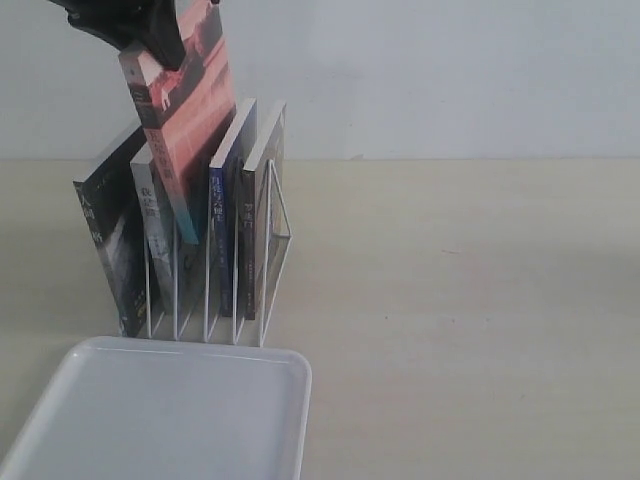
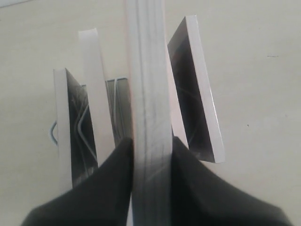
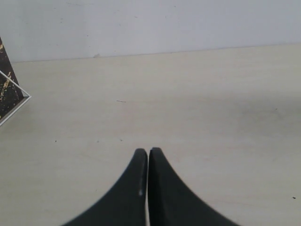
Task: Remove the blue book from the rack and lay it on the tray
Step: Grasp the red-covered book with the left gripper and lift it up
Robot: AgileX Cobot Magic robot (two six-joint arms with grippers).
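Note:
The white wire rack [image 1: 278,240] stands behind the tray [image 1: 170,420] and holds several upright books. The blue book [image 1: 217,210], told by its blue spine, stands in a slot toward the rack's right. My left gripper [image 1: 160,35] is at the top left, shut on the top of a different book with a pink cover [image 1: 190,110], raised partly above the others and tilted. In the left wrist view, both fingers [image 2: 117,179] press that book's covers from either side. My right gripper [image 3: 148,151] is shut and empty over bare table.
A black-covered book [image 1: 110,240] leans at the rack's left end and a grey one [image 1: 262,200] stands at its right end. The light wooden table [image 1: 460,300] stretches to the right. A white wall rises behind. A dark book corner [image 3: 8,89] shows at the right wrist view's edge.

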